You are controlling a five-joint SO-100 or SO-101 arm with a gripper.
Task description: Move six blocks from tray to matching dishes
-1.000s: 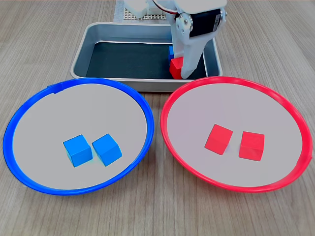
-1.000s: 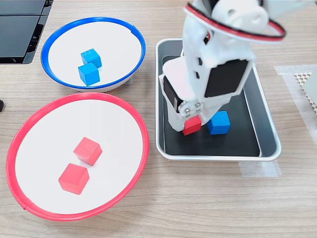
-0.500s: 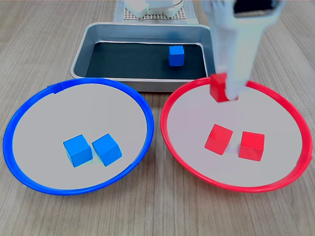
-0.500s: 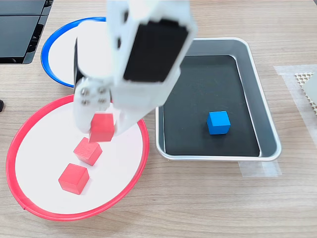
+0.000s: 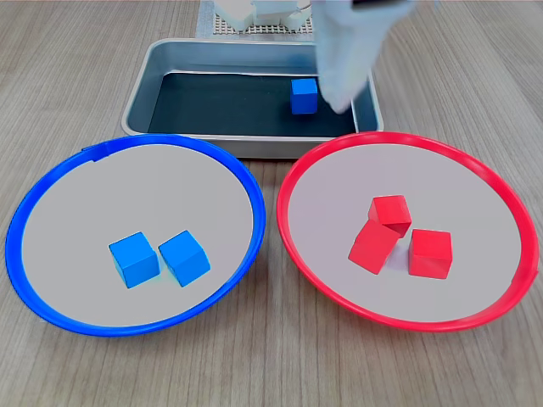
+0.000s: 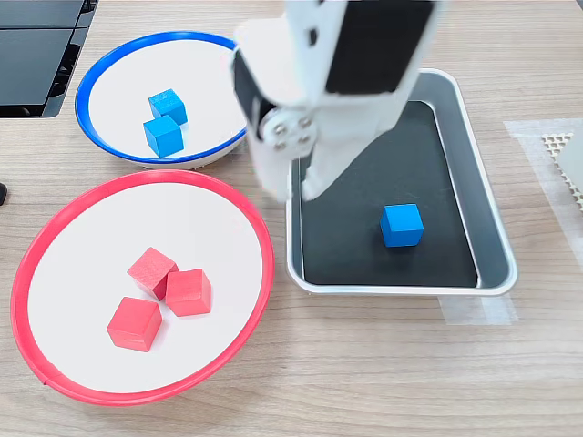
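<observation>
Remaining block: one blue cube lies alone on the black floor of the metal tray, flat on one face, well apart from the walls in the second exterior view.
Red dish: the red-rimmed dish holds three red cubes bunched together; in the first exterior view one leans on a neighbour, the third sits just beside them.
Blue dish: the blue-rimmed dish holds two blue cubes lying side by side, corners nearly touching.
Gripper: the gripper hangs above the left tray edge in the second exterior view, carrying nothing. It is blurred in both exterior views, so whether the jaws stand apart or together cannot be told.
Task standing: by judgement five of six blocks are sorted; the blue cube in the tray is the last.
Handling, blue cube: judged light and rigid, with a matte surface that should not slip readily. Not fragile.
Hold point: two opposite vertical faces, jaws squared to them and centred on the cube, lowered from above. There is open floor on all sides for the jaws.
Risk: an off-square approach may nudge or turn the cube on the smooth tray floor. A release over the two blue cubes may leave it leaning, as seen in the red dish.
Worktop: wood-grain worktop carries tray and dishes.
</observation>
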